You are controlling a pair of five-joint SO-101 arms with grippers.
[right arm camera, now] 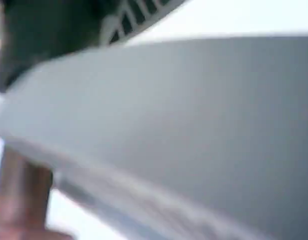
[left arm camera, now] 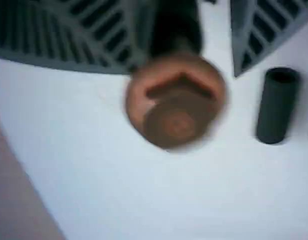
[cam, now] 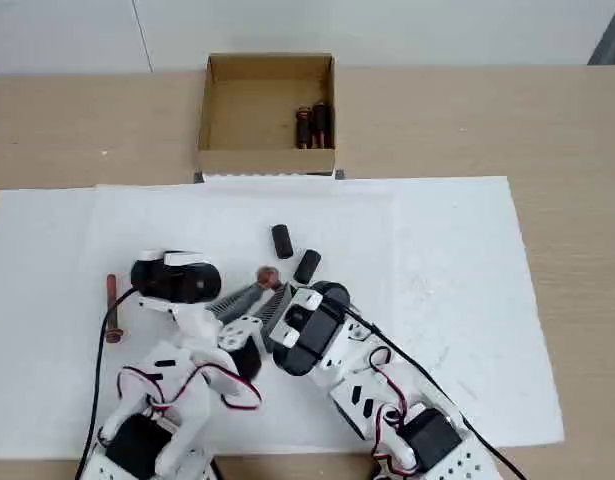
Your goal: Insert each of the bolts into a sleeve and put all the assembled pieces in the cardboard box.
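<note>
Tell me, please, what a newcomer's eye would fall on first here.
A copper-headed bolt stands out on the sheet, where the two arms meet. Two black sleeves lie just beyond it, and another bolt lies alone at the sheet's left. The box past the far edge already holds assembled pieces.

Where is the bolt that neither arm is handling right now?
In the high view, the loose bolt lies on the white sheet near its left edge, right beside the black cable that runs to the left arm.
</note>
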